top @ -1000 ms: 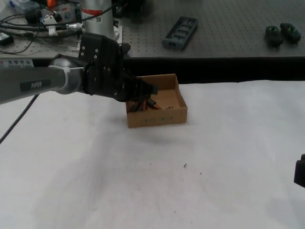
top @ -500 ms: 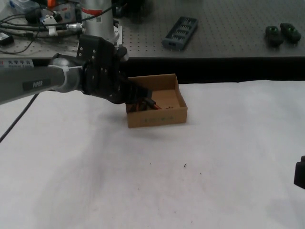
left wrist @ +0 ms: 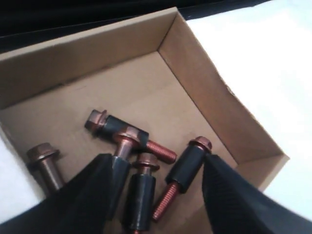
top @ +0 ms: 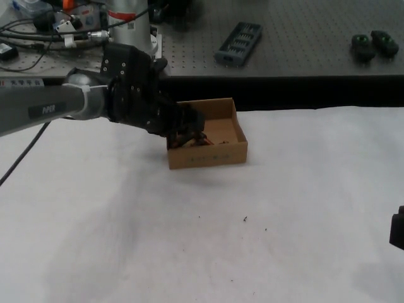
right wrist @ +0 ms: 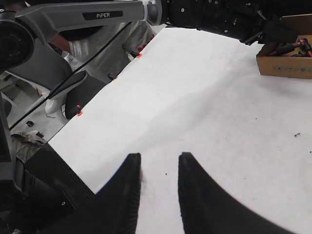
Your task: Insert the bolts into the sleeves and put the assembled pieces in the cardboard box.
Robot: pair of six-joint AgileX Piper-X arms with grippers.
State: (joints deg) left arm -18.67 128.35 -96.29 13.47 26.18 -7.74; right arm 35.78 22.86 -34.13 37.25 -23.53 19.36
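LEFT GRIPPER OVER THE BOX: The left gripper (left wrist: 157,161) hangs just above the cardboard box (left wrist: 214,112). Its 2 fingers (left wrist: 92,195) are spread wide, holding nothing and framing the pieces on the box floor.

Inside the box lie 4 assembled pieces, each a copper-coloured bolt pushed through a black sleeve. 1 piece (left wrist: 117,127) lies across the middle of the box, 1 (left wrist: 139,195) lies over it, 1 sits directly under the gripper, and 1 (left wrist: 187,165) rests beside that, nearer a side wall of the box. A 5th bolt (left wrist: 44,158) rests by the opposite wall of the box. A finger hides its lower end, so it cannot be told whether it wears a sleeve.

The left arm (top: 44,110) reaches in over a wall of the box. The right gripper (right wrist: 158,161) hovers over the white cloth (right wrist: 219,122), well apart from the box, its fingers parted by a narrow gap and empty.

The job looks close to finished, since every bolt and sleeve seen lies inside the box. What seems left is lifting the left gripper away from the box and confirming that the half-hidden bolt is sleeved.
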